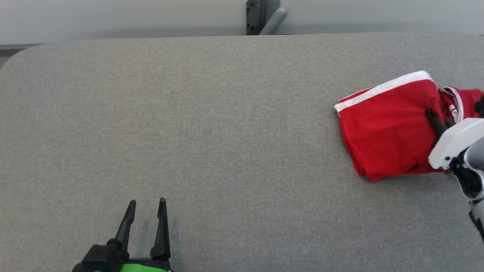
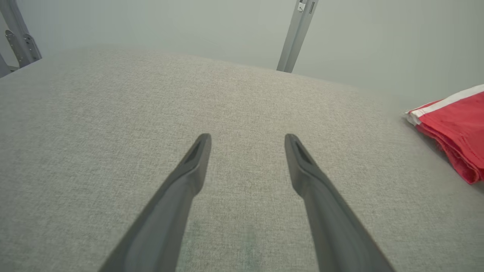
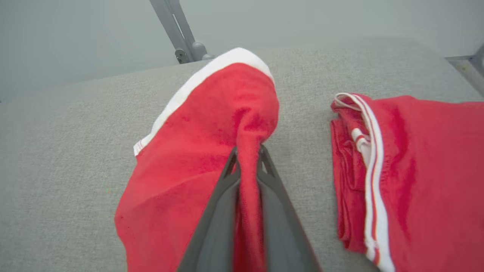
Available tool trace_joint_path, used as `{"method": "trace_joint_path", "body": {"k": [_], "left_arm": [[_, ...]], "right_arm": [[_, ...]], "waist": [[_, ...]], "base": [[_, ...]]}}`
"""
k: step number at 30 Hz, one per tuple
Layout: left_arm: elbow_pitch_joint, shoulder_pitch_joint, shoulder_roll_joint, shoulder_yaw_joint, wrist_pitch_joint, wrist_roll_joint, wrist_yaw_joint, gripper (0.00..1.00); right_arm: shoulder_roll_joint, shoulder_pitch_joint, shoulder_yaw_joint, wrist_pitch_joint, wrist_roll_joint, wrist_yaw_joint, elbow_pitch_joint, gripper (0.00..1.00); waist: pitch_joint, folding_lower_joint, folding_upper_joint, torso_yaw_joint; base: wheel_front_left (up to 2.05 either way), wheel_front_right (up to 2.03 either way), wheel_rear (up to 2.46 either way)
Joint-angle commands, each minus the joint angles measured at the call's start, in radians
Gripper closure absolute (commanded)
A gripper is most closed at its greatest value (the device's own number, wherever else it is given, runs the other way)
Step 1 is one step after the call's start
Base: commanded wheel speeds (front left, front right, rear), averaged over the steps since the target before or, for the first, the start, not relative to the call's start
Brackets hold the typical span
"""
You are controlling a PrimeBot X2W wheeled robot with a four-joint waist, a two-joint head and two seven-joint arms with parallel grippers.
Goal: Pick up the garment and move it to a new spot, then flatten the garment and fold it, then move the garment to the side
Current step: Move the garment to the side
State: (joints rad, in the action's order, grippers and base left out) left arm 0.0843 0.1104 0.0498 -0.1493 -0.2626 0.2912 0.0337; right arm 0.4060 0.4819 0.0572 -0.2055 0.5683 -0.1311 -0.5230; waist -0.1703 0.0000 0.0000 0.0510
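Observation:
The garment (image 1: 385,124) is red with a white band, folded into a block at the right side of the grey surface (image 1: 211,124). In the right wrist view my right gripper (image 3: 247,151) is shut on a pinched fold of the garment (image 3: 204,151), the red cloth squeezed between both fingers. In the head view the right gripper (image 1: 435,117) reaches onto the garment's right edge. My left gripper (image 1: 147,206) rests open at the lower left, far from the cloth. The left wrist view has the left gripper (image 2: 247,139) open over bare fabric, with the garment (image 2: 453,128) at the right edge.
A second red folded piece with white stripes (image 3: 408,177) lies just right of the held one, also seen as red cloth (image 1: 463,102) at the right border. A grey metal post (image 1: 264,17) stands behind the surface's far edge.

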Motion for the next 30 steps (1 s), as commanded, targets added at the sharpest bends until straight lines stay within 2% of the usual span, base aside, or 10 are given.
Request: {"method": "trace_joint_path", "body": {"k": [1, 4, 8, 15, 21, 30], "left_arm": [[-0.004, -0.013, 0.002, 0.002, -0.002, -0.002, -0.002, 0.00], [-0.003, -0.025, 0.002, 0.002, -0.002, -0.010, 0.003, 0.00], [0.002, -0.031, 0.002, 0.004, -0.002, -0.019, 0.010, 0.00], [0.005, -0.048, 0.002, 0.008, -0.002, -0.030, 0.024, 0.00], [0.006, -0.055, 0.002, 0.016, -0.002, -0.038, 0.028, 0.00], [0.002, -0.057, 0.002, 0.034, -0.002, -0.060, 0.036, 0.00]], "right_arm": [[0.018, -0.009, -0.008, -0.016, 0.007, 0.001, 0.018, 1.00], [0.065, 0.000, -0.033, -0.077, -0.010, 0.001, 0.069, 1.00], [0.093, 0.032, -0.060, -0.146, -0.035, 0.001, 0.113, 1.00], [0.092, 0.101, -0.094, -0.222, -0.073, 0.001, 0.147, 1.00], [0.080, 0.137, -0.117, -0.247, -0.088, 0.001, 0.152, 1.00], [0.110, 0.158, -0.180, -0.269, -0.089, 0.001, 0.122, 1.00]], "waist": [[0.008, 0.0000, 0.0000, -0.059], [0.001, 0.0000, 0.0000, -0.088], [-0.010, 0.0000, 0.0000, -0.111], [-0.037, 0.0000, 0.0000, -0.111], [-0.054, 0.0000, 0.0000, -0.093], [-0.080, 0.0000, 0.0000, -0.084]], "base": [[0.00, 0.00, 0.00], [0.00, 0.00, 0.00], [0.00, 0.00, 0.00], [0.00, 0.00, 0.00], [0.00, 0.00, 0.00], [0.00, 0.00, 0.00]]}}
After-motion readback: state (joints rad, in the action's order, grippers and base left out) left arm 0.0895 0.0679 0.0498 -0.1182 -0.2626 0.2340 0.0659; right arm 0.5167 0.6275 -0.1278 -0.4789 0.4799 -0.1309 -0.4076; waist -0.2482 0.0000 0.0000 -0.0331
